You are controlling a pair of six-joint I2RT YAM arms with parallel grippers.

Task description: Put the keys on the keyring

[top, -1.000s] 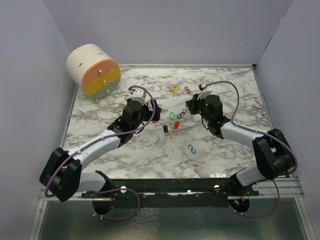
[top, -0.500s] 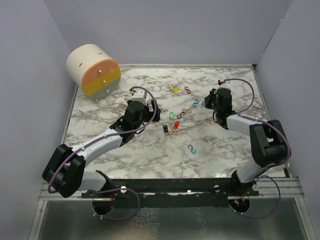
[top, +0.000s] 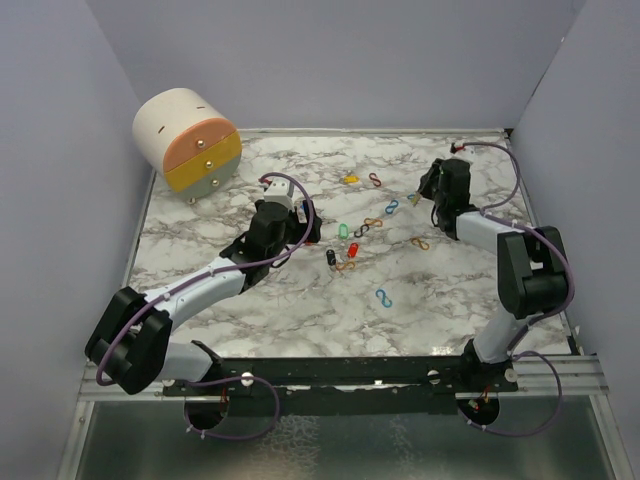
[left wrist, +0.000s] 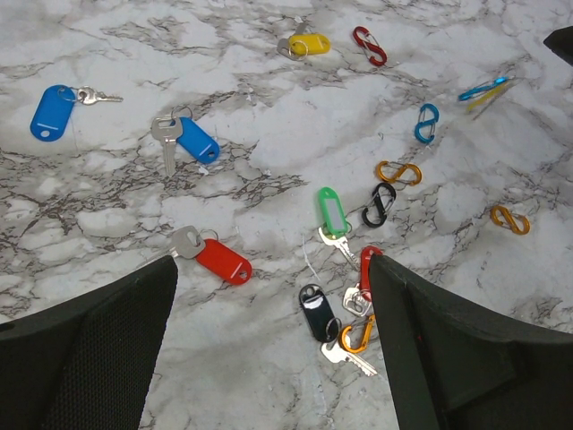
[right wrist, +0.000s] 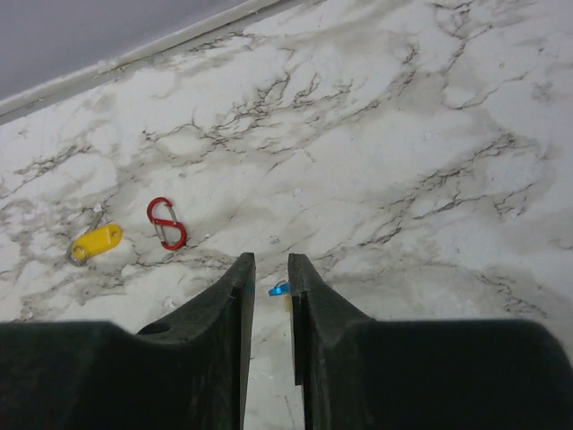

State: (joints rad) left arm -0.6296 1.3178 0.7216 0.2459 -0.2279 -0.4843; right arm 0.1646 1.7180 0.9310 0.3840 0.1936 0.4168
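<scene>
Keys with plastic tags lie on the marble table (left wrist: 107,206): two blue tags (left wrist: 51,112) (left wrist: 197,141), yellow (left wrist: 309,43), red (left wrist: 224,261), green (left wrist: 331,210), black (left wrist: 315,312). My left gripper (left wrist: 273,269) is open wide, low over the black tag and an orange clip (left wrist: 356,336); a second red tag (left wrist: 369,264) is half hidden by its right finger. My right gripper (right wrist: 267,262) is at the back right (top: 421,196). Its jaws stand a narrow gap apart, holding a blue clip (right wrist: 279,288). That clip shows edge-on with a yellow one in the left wrist view (left wrist: 483,90).
Loose S-shaped clips lie around: red (left wrist: 370,45), blue (left wrist: 426,123), orange (left wrist: 398,172), black (left wrist: 379,204), orange (left wrist: 508,219), and blue nearer the front (top: 382,297). A round drawer unit (top: 188,140) stands at the back left. Walls enclose the table.
My right gripper has pulled back from the clips in the middle to the back right of the table. The left arm has barely moved.
</scene>
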